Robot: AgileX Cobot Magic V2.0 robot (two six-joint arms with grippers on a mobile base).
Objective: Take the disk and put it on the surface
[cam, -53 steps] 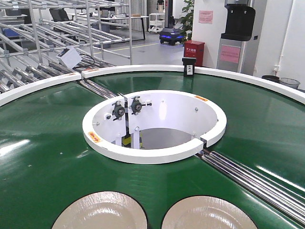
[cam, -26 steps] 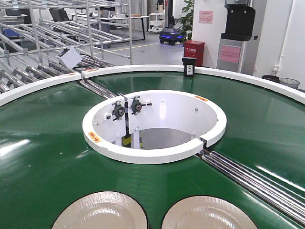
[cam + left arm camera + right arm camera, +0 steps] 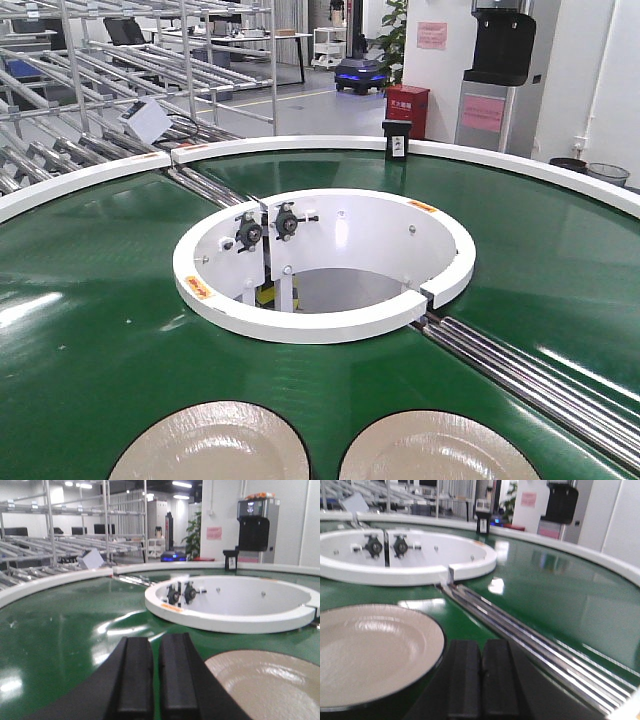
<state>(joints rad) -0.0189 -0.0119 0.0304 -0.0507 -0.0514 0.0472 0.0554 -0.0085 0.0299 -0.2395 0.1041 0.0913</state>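
Left disk (image 3: 210, 447) and right disk (image 3: 435, 450) lay side by side on the near green conveyor belt (image 3: 90, 330), left jaws pressed together, right jaws pressed together, both empty

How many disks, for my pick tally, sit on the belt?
2, at the front view's bottom edge on the green belt: left disk and right disk, side by side, both cropped; more may be hidden.

Belt (image 3: 90, 330): green, smooth, glossy, glare streaks.
2 disks (image 3: 210, 448) (image 3: 432, 450): beige, glazed sheen, ceramic-like.
Inner rim (image 3: 300, 326): white, smooth, satin.
Rollers (image 3: 520, 375): bright polished metal.
Racks (image 3: 200, 60): bare metal tubing.
Left tool (image 3: 155, 642), right tool (image 3: 481, 647): matt black plastic.
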